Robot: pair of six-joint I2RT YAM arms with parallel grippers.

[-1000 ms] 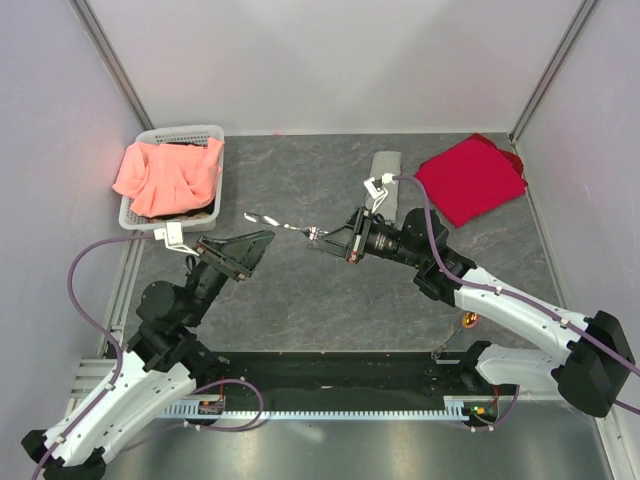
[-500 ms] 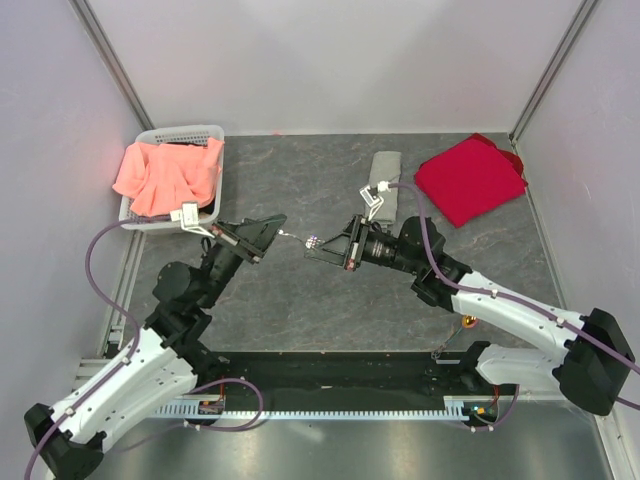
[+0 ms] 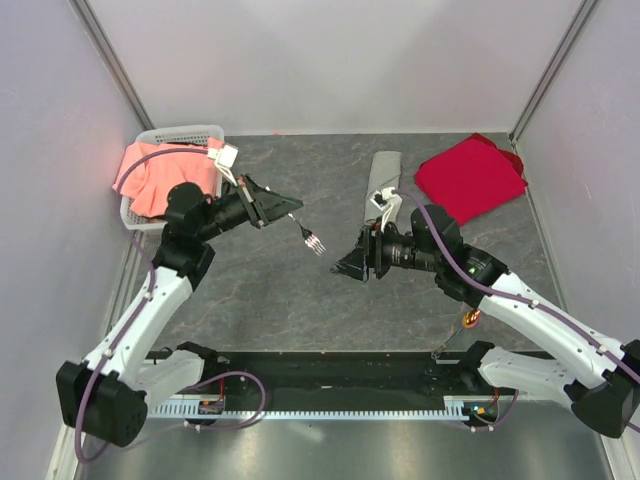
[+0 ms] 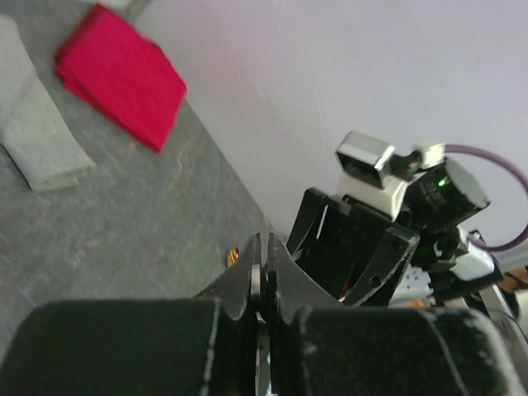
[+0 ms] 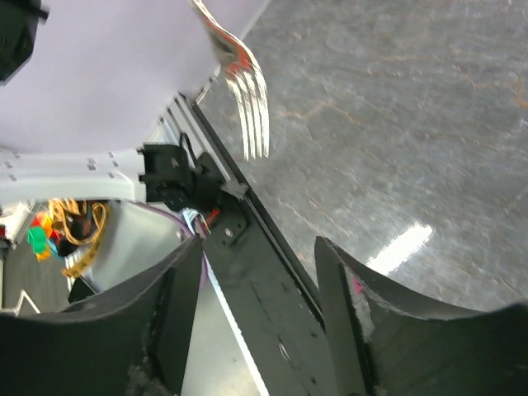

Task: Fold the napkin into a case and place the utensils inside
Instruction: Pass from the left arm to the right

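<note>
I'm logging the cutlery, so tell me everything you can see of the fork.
The fork is thin, silvery metal, its tines clear in the right wrist view. The left tool is shut on its handle end, hiding most of the handle. It slants from that tool toward the right tool, tines leading. The right tool stands open and apart from it.

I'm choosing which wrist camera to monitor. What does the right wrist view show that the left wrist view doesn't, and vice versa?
Only the right wrist view: the fork, its tines pointing down in the air, and the rail at the table's near edge. Only the left wrist view: the folded napkin, the red cloth lying apart from it, and the left gripper, jaws shut. Both: the grey table and the right gripper, jaws open and empty, seen from the front in the left wrist view.
</note>
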